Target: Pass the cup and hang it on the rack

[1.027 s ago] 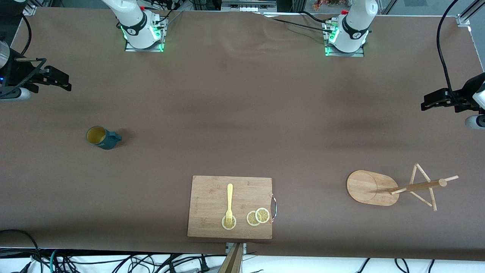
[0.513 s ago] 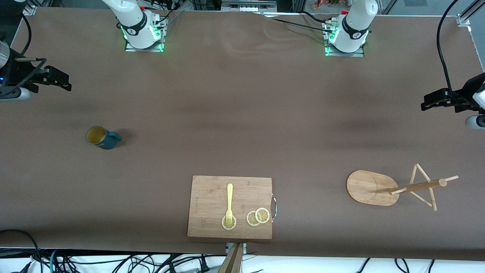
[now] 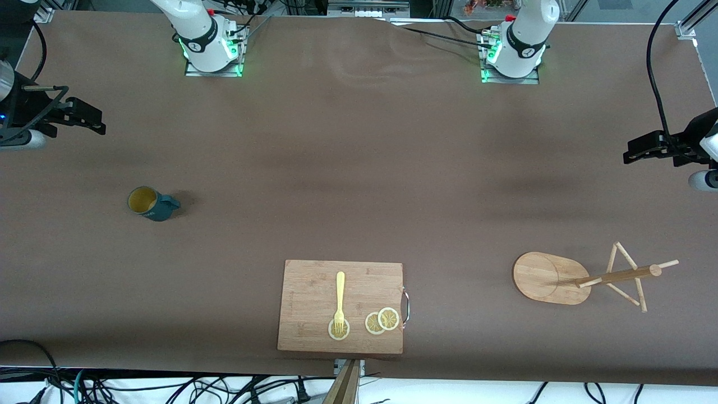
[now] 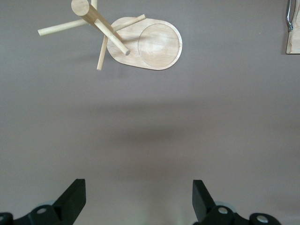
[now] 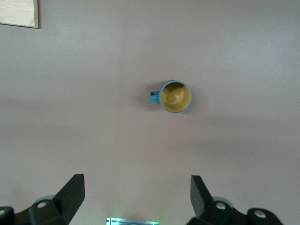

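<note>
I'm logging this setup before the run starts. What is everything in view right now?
cup: one, dark teal with yellow inside, upright on the table toward the right arm's end.
rack: one, light wood, toward the left arm's end.
cutting board: one, bamboo, mid-table near the front camera's edge.
fork: one, yellow, on the board.
lemon slices: three, yellow, on the board; the fork's tines rest on one.
table: one, brown.
right gripper: open, waiting above its end.
left gripper: open, waiting above its end.
</note>
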`<state>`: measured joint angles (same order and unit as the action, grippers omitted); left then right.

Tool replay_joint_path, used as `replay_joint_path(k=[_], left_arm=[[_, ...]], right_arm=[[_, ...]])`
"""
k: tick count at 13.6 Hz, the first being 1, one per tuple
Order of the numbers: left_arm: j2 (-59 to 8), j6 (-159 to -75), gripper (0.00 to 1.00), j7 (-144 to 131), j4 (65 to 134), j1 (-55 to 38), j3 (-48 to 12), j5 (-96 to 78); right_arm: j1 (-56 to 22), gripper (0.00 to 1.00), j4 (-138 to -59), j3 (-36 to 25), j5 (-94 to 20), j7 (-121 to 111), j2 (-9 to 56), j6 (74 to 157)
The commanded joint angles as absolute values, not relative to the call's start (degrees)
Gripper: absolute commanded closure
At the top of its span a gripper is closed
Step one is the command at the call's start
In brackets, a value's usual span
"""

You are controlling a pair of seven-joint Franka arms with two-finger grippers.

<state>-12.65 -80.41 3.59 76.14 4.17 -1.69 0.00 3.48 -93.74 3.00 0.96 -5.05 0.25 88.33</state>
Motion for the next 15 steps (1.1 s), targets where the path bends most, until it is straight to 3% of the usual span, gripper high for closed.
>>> replay_joint_path(k=[1, 15], left_arm=[[-13.4, -80.2, 0.0, 3.3, 74.4, 4.1, -1.6, -0.8], [-13.4, -80.2, 0.0, 3.3, 74.4, 4.1, -1.6, -0.8]], right_arm=[[3.5, 0.0, -93.6, 3.3, 0.7, -4.3, -0.7, 87.4], [4.4, 0.0, -94.1, 0.6, 0.8, -4.5, 0.9, 85.5]])
